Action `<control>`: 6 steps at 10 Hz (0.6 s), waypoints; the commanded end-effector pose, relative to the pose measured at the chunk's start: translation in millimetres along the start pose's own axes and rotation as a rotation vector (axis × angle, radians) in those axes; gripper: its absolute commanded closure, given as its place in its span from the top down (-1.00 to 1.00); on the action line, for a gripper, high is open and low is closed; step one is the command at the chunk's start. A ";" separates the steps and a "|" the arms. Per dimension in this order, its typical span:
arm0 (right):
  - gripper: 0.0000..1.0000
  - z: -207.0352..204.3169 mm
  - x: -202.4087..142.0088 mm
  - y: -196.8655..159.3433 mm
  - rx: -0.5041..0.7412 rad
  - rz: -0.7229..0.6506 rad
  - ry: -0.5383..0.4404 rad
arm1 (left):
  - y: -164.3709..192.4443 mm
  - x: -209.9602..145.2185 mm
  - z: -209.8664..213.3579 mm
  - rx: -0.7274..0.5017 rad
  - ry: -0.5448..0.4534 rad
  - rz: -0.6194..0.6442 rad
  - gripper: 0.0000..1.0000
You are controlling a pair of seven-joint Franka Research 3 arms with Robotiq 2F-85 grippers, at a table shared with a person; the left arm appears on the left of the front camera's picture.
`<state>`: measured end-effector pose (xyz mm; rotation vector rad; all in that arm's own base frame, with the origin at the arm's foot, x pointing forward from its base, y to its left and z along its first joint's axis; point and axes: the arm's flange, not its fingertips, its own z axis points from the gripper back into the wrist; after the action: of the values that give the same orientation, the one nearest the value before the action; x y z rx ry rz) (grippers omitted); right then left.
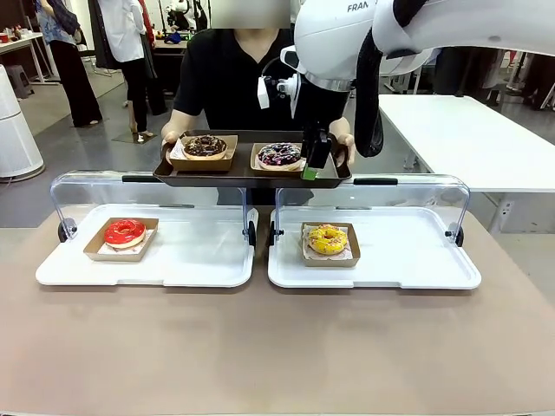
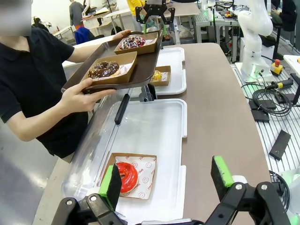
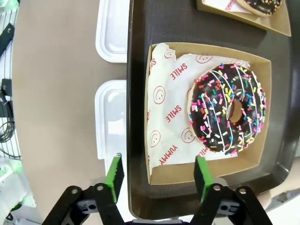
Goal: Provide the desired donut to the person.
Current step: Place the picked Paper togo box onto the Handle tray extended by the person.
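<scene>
Sprinkle donut (image 3: 228, 108) in card tray (image 3: 164, 173), just ahead of right tool (image 3: 159, 172): light, soft icing; grip card rim only. Right tool jaws apart, empty.

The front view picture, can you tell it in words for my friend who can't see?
A person holds a dark tray with two boxed chocolate donuts; the right pincer hangs open beside the sprinkled donut. Nearer, a red donut and a yellow donut sit on white trays.
</scene>
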<state>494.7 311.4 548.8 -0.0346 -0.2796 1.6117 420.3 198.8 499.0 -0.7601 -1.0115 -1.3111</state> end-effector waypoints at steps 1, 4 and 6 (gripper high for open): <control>1.00 -0.5 1.2 -3.8 -0.018 0.013 -0.001 | -1.0 1.0 1.5 0.003 -0.002 -0.003 1.00; 1.00 1.1 2.7 -3.4 -0.011 0.015 -0.003 | -1.0 1.0 1.5 0.003 -0.002 -0.003 1.00; 1.00 2.2 2.5 -2.7 -0.003 0.011 0.000 | -1.0 1.0 1.5 0.003 -0.002 -0.003 1.00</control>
<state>493.7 313.5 549.2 -0.0349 -0.2826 1.6153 420.3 198.8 499.0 -0.7601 -1.0115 -1.3111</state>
